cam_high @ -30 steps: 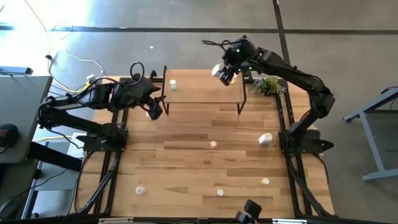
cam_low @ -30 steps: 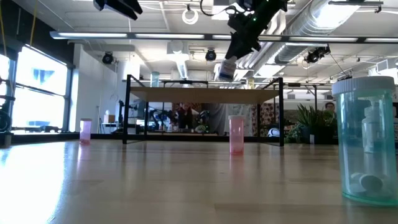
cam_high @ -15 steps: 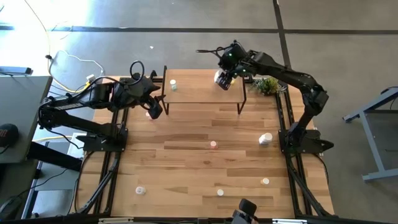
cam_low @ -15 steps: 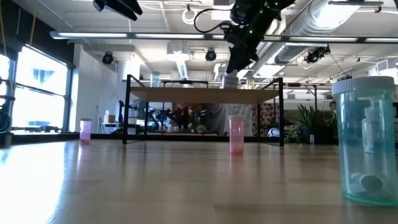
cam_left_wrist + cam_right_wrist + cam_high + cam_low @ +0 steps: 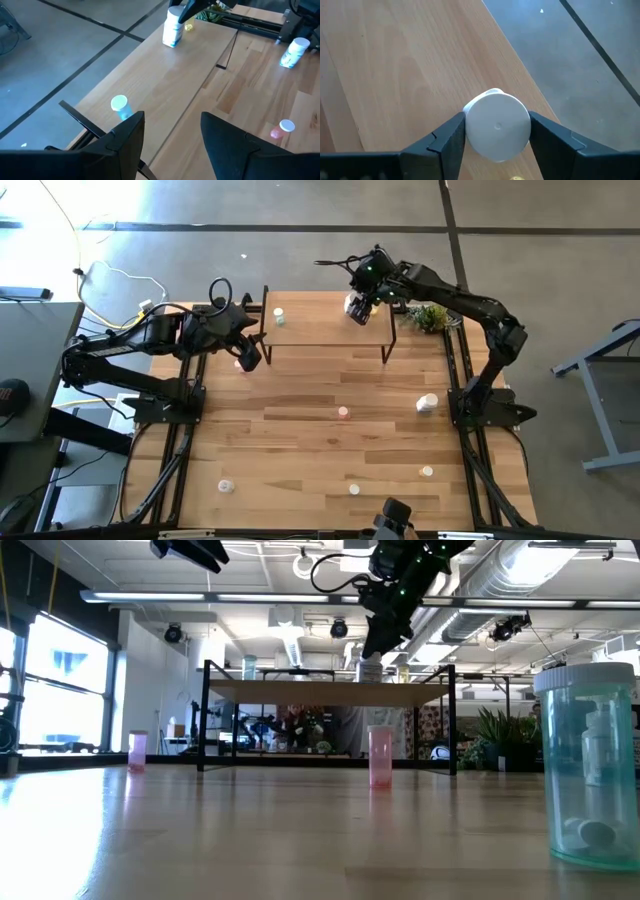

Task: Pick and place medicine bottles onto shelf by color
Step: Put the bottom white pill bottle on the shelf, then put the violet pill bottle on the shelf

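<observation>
My right gripper (image 5: 358,302) is shut on a larger white medicine bottle (image 5: 496,124) over the far right part of the shelf (image 5: 325,330). The bottle also shows in the low view (image 5: 369,668) and the left wrist view (image 5: 173,28). A small green-tinted bottle (image 5: 278,314) stands on its base at the shelf's far left end; it also shows in the left wrist view (image 5: 120,106). My left gripper (image 5: 247,358) is open and empty, above the table beside the shelf's left end, over a pink bottle (image 5: 238,365). My right gripper pinches the white bottle just below its round cap (image 5: 497,125), one finger (image 5: 451,140) on each side. The fingers come from above, slanting down. The bottle stands upright with its base (image 5: 170,43) at the shelf top; I cannot tell whether it rests on it.
On the table stand a pink bottle (image 5: 343,412), a larger white bottle (image 5: 427,402) and small bottles (image 5: 226,485), (image 5: 354,489), (image 5: 427,472) near the front edge. A green plant (image 5: 430,315) stands right of the shelf. One bottle (image 5: 590,760) stands close to the low camera.
My right gripper has gone down with the white bottle, bringing it from tilted and clear of the shelf to upright at the shelf top. In the last half second it has kept almost still.
</observation>
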Available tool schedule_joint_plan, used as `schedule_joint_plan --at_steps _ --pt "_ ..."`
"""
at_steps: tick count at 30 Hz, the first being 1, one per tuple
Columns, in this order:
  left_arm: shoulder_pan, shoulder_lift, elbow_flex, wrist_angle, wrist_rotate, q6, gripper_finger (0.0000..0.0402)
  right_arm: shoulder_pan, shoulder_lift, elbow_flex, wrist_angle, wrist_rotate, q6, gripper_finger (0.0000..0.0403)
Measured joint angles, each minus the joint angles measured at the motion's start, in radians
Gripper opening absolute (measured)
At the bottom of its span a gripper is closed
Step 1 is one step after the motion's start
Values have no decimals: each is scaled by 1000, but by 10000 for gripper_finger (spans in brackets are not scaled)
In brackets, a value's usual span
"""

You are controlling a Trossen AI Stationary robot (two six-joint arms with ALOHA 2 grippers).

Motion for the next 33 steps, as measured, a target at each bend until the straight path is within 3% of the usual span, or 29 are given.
schedule_joint_plan --at_steps 8,15,25,33 --pt "0 0 0 -18 60 -7 186 -2 1 8 15 0 -1 224" --pt "0 0 0 -96 74 -103 194 -2 2 102 -9 24 -6 229" --pt "0 0 -4 -373 72 -358 238 -2 0 183 -33 26 -34 229" --pt "-1 -53 -185 -350 64 -601 232 -2 0 187 -43 26 -47 229"
